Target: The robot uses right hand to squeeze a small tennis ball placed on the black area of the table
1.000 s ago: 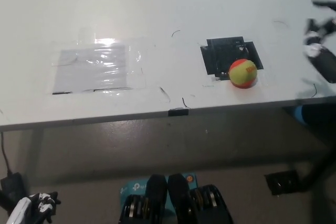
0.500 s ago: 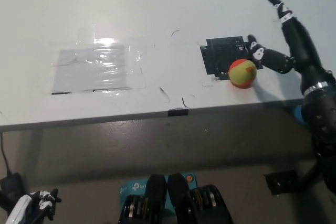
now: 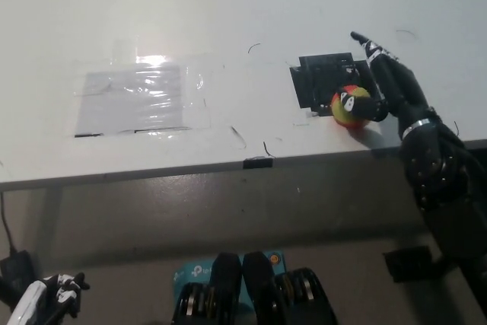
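Yellow-orange tennis ball (image 3: pixel 349 107), partly hand-covered

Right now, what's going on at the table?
The black right hand has reached the ball at the edge of the black patch on the table. One fingertip lies on top of the ball, the other fingers are spread past it, so no squeeze yet. The white left hand hangs low by the table's near side.

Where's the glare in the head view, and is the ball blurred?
Head view: glare sits on the clear plastic sheet at the table's left; the tennis ball is fairly sharp, partly covered by the right hand; left hand at the lower left shows clearly.
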Robot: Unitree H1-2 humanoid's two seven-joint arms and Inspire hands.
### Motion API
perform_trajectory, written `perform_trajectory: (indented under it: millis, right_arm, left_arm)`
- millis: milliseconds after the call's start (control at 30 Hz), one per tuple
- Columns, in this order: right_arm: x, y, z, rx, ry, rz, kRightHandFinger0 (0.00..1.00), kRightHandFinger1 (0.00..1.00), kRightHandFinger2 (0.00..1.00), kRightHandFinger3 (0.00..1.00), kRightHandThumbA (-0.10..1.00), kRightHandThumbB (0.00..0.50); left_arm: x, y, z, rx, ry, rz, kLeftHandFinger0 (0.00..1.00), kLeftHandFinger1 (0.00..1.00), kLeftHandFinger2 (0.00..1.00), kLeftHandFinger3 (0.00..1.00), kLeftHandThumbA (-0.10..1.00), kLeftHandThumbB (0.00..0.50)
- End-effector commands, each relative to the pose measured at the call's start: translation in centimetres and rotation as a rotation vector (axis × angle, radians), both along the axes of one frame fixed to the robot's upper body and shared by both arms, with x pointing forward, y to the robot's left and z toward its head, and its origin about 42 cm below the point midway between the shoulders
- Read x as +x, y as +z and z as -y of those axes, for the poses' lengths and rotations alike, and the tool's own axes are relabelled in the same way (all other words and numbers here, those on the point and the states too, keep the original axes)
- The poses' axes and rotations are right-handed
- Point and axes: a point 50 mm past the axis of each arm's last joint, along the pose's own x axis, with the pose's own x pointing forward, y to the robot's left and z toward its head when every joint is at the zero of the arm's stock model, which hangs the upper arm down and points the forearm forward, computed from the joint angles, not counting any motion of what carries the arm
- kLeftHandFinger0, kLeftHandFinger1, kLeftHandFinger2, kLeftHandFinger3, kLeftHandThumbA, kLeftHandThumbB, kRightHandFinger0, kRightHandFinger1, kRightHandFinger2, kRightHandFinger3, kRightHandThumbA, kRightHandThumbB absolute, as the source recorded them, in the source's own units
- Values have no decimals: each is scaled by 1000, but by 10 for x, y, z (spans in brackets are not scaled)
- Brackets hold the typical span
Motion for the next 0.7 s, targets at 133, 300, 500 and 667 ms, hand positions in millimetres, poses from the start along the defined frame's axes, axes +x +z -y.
perform_trajectory:
  millis: [133, 300, 500, 667]
  right_arm:
    - [17, 10, -17, -2, 31, 123, 1000, 1000, 1000, 1000, 562, 458]
    - [17, -7, -26, 16, 15, 99, 1000, 1000, 1000, 1000, 568, 453]
    - [13, -18, -37, 24, 24, 79, 1000, 1000, 1000, 1000, 525, 445]
    - [14, -28, -30, -5, 49, -3, 941, 1000, 1000, 1000, 421, 340]
  left_arm:
    - [10, 17, -7, 36, -32, 50, 11, 33, 222, 447, 622, 355]
    - [15, 20, -5, 44, -45, 56, 2, 10, 224, 481, 632, 367]
    - [22, 24, -1, 39, -56, 67, 11, 33, 237, 469, 637, 362]
    - [26, 28, -1, 54, -73, 85, 48, 78, 278, 502, 678, 375]
